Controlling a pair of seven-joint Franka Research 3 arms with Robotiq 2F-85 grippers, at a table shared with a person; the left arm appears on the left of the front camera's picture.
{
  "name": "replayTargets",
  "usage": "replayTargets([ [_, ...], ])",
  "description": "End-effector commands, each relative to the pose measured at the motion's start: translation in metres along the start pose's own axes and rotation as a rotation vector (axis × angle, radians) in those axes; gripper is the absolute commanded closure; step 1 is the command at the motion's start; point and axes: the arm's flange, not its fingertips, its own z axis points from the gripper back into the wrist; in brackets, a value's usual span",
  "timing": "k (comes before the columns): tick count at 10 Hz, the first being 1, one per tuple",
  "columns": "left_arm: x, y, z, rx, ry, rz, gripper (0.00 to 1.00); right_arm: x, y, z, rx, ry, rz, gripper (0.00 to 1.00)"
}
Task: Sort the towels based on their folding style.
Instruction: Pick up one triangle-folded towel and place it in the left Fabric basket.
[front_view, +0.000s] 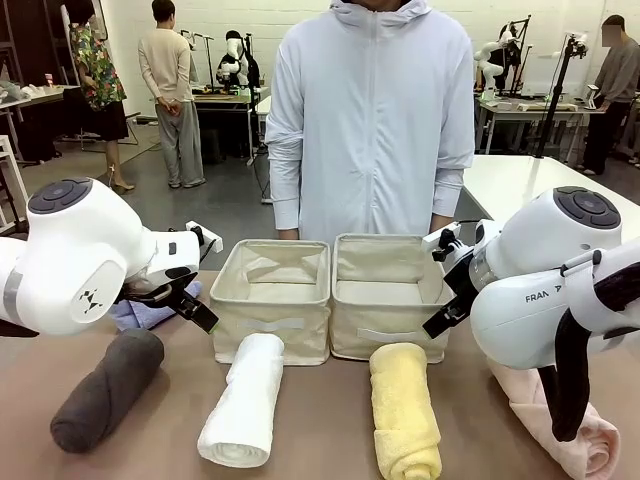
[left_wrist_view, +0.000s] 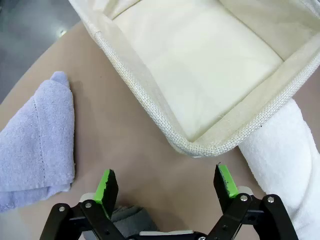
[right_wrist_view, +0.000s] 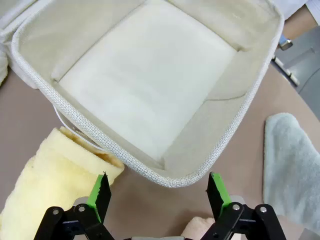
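1. The sorting is just starting, I think. The left bin (front_view: 270, 325) and the right bin (front_view: 385, 330) are sitting empty on the tabletop (front_view: 330, 430).
2. The left claw (left_wrist_view: 167, 182) is hanging with its fingers apart, holding nothing, between the light blue folded towel (left_wrist_view: 35, 142) and the left bin.
3. The right claw (right_wrist_view: 157, 187) is hanging with its fingers apart too, holding nothing, by the right bin's corner.
4. Next, 1 claw is going to need to drop onto 1 towel and pinch it.
5. 4 rolled towels are lying in front of the bins: dark grey roll (front_view: 107, 388), white roll (front_view: 243, 400), yellow roll (front_view: 404, 408) and pink roll (front_view: 565, 425).
6. 2 folded towels are lying beside the bins: the light blue one and the pale green folded towel (right_wrist_view: 295, 165).
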Motion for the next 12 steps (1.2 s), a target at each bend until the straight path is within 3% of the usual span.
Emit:
replayTargets([
  [1, 0.000, 0.000, 0.000, 0.000, 0.000, 0.000, 0.00, 0.000, 0.000, 0.000, 0.000, 0.000, 0.000, 0.00],
  [5, 0.000, 0.000, 0.000, 0.000, 0.000, 0.000, 0.00, 0.000, 0.000, 0.000, 0.000, 0.000, 0.000, 0.00],
  [6, 0.000, 0.000, 0.000, 0.000, 0.000, 0.000, 0.00, 0.004, 0.000, 0.034, -0.034, -0.026, -0.019, 0.00],
  [8, 0.026, -0.009, 0.073, 0.132, -0.004, -0.076, 0.00, 0.015, 0.003, 0.113, -0.081, -0.072, -0.003, 0.00],
  [10, 0.061, -0.004, 0.153, 0.102, -0.025, -0.090, 0.00, 0.037, 0.006, 0.204, -0.116, -0.081, 0.010, 0.00],
  [12, 0.083, -0.006, 0.225, 0.079, -0.064, -0.115, 0.00, 0.051, 0.020, 0.262, -0.162, -0.089, 0.036, 0.00],
])
